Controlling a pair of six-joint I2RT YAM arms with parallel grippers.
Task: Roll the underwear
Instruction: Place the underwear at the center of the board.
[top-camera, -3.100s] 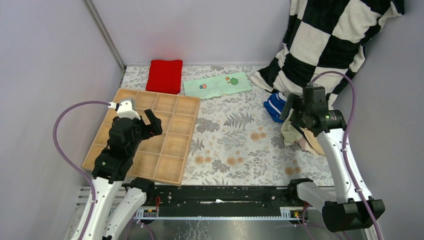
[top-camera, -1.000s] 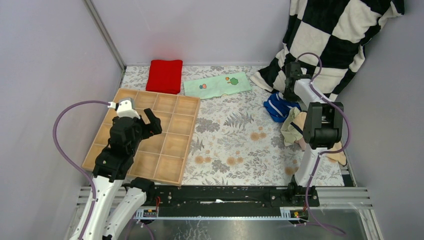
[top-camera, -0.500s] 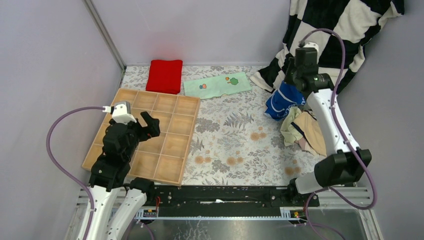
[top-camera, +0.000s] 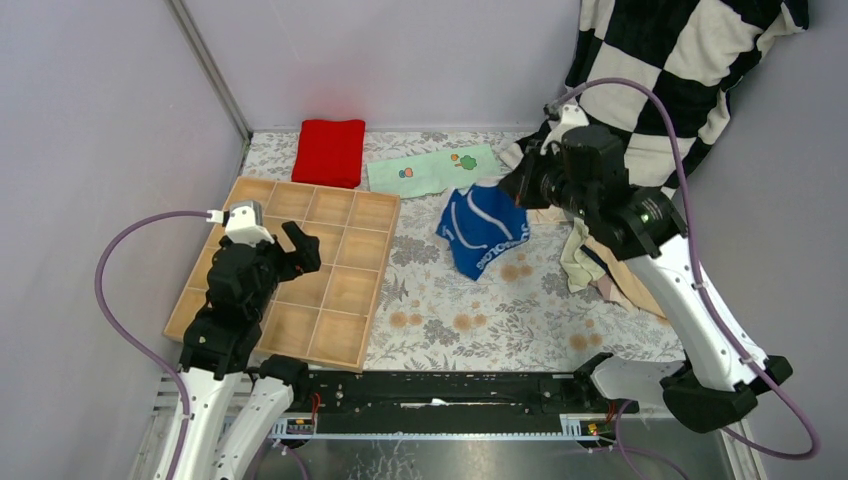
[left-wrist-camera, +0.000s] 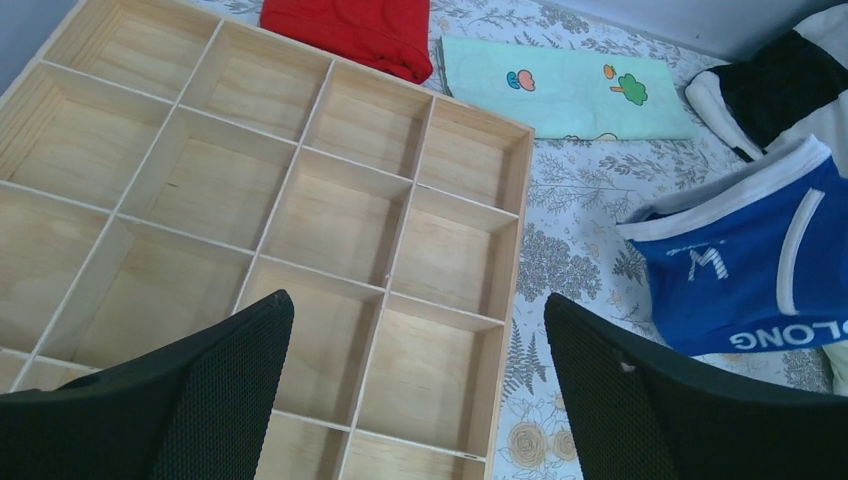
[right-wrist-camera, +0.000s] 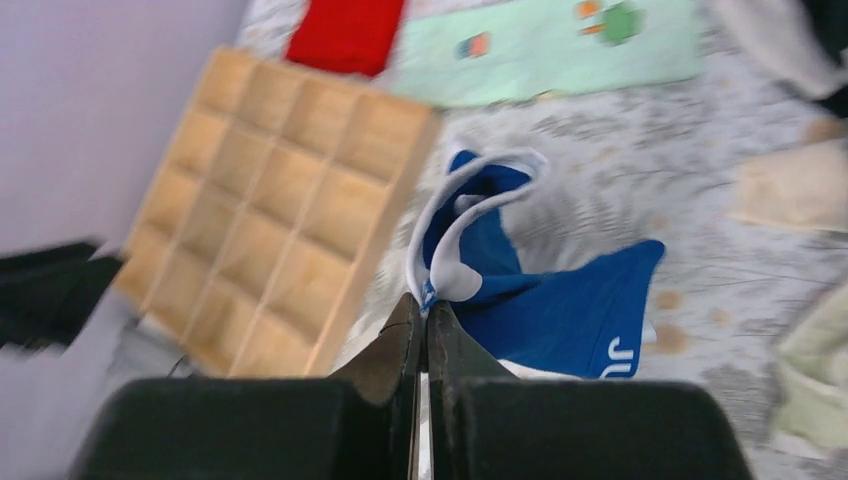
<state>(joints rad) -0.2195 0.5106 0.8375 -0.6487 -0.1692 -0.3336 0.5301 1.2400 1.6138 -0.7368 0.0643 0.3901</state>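
Note:
Blue underwear with white stripes (top-camera: 484, 229) hangs over the middle of the flowered table, pinched at its white trim by my right gripper (top-camera: 508, 188), which is shut on it. The right wrist view shows the same blue underwear (right-wrist-camera: 520, 285) dangling from the closed tips of the right gripper (right-wrist-camera: 424, 303). It also shows at the right of the left wrist view as blue underwear (left-wrist-camera: 760, 262). More underwear, beige and pale green (top-camera: 607, 262), lies in a heap at the right. My left gripper (top-camera: 272, 222) hovers open and empty over the wooden tray (top-camera: 342, 290).
A red folded cloth (top-camera: 330, 151) and a mint cloth with cartoon prints (top-camera: 433, 170) lie at the back. A black-and-white checked blanket (top-camera: 668, 70) hangs in the back right corner. The wooden tray (left-wrist-camera: 330, 215) has several empty compartments. Grey walls close in the left and back.
My right gripper has lifted the blue underwear off the heap at the right and swung it left toward the table's middle. The left arm has hardly moved.

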